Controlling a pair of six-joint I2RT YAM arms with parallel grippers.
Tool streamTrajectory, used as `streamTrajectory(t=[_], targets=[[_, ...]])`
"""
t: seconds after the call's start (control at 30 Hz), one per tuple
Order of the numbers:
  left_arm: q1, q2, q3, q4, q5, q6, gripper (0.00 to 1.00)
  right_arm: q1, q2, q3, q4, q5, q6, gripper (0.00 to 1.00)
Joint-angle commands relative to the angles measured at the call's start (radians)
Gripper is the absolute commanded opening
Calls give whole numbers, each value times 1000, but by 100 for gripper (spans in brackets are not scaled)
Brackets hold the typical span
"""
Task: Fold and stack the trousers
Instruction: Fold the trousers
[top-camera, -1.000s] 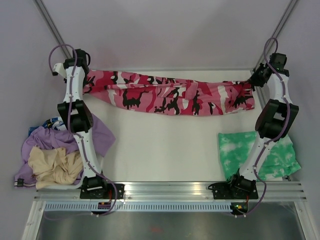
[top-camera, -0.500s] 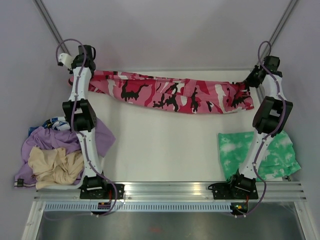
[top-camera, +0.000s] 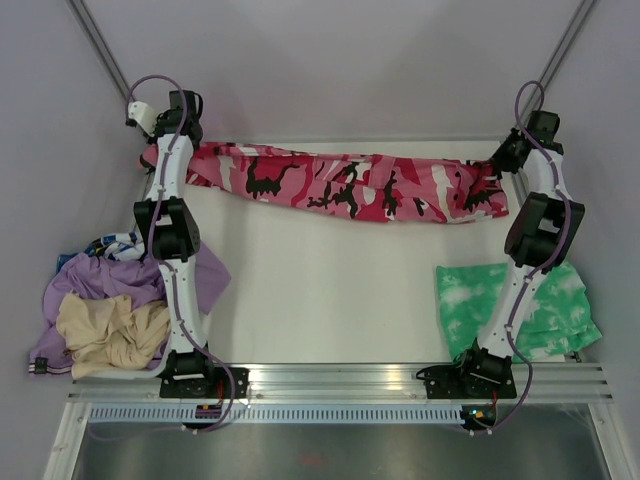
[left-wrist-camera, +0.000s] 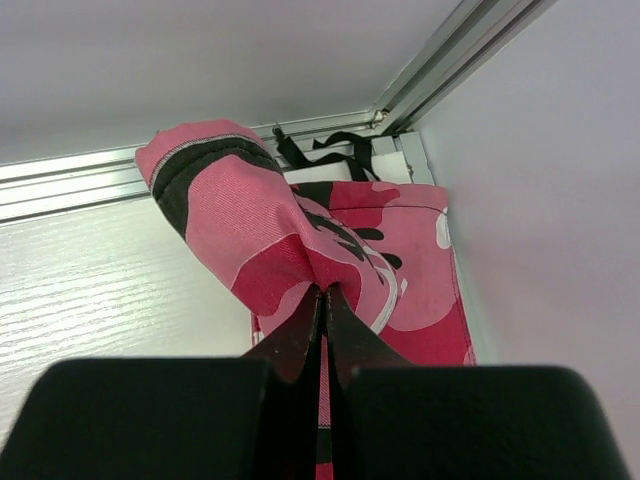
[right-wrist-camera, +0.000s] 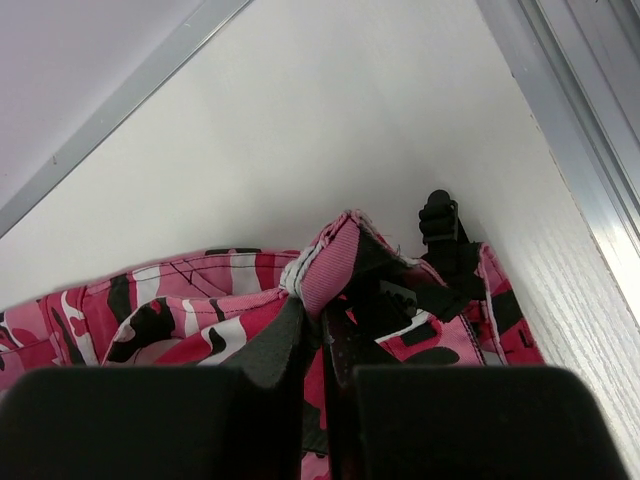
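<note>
Where the trousers (top-camera: 350, 188) span the far edge of the table (top-camera: 320, 300), each end of the garment is gripped by one arm. The left tool (left-wrist-camera: 322, 292) is clenched on a bunched fold of pink, red and black camouflage cloth at the far left corner, with the fabric pinched between its tips. The right tool (right-wrist-camera: 318, 312) is clenched on the opposite end near the far right corner, closed on a ribbed pink hem beside a black strap (right-wrist-camera: 440, 215). Between the two grips the trousers extend as a long, loosely gathered band running left to right, dipping slightly toward the near side at mid-span. Whether the band rests on the table cannot be told. A green-and-white tie-dye garment (top-camera: 470, 300) lies flat on the near right of the table, partly behind the right arm. A lilac garment (top-camera: 105, 280) and a beige garment (top-camera: 105, 330) lie in a heap at the near left edge, well apart from the trousers.
</note>
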Motion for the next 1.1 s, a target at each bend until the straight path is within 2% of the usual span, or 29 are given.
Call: streamTrajectory(t=[0.0, 0.13, 0.2, 0.23, 0.27, 0.33, 0.37, 0.43, 0.47, 0.57, 0.7, 0.77, 0.87, 0.93, 1.0, 1.07], targets=[[70, 10, 48, 5, -103, 4, 2, -31, 13, 59, 106, 103, -18, 5], [69, 38, 39, 107, -57, 83, 2, -29, 13, 57, 106, 98, -18, 5], [69, 47, 16, 175, -13, 149, 20, -29, 15, 56, 106, 92, -18, 9], [70, 52, 19, 193, 4, 157, 33, -29, 13, 57, 106, 77, -18, 13], [75, 58, 22, 229, 26, 183, 62, -29, 13, 59, 106, 66, -16, 20], [76, 54, 31, 238, 83, 195, 75, -28, 7, 65, 107, 28, -15, 33], [78, 37, 31, 224, 93, 217, 99, -26, 1, 66, 111, 11, -15, 48], [78, 5, 14, 177, 107, 215, 100, -22, -14, 73, 118, -46, -19, 66], [78, -15, -4, 152, 118, 208, 100, -19, -22, 73, 120, -65, -22, 78], [78, -106, -113, 51, 185, 167, 100, 0, -49, 66, 112, -110, -41, 90], [67, -216, -239, -149, 296, 102, 100, 43, -97, 66, 62, -138, -91, 90], [55, -255, -315, -164, 387, 86, 100, 61, -134, 51, 40, -127, -129, 90], [-13, -318, -375, -223, 426, 39, 100, 96, -187, -50, 28, -104, -134, 90], [-74, -357, -395, -210, 466, 30, 100, 119, -255, -179, 45, -75, -105, 89], [-161, -374, -409, -170, 529, 46, 99, 127, -321, -301, 61, -66, -69, 84], [-203, -361, -392, -75, 593, 115, 96, 127, -373, -380, 86, -47, -41, 77]])
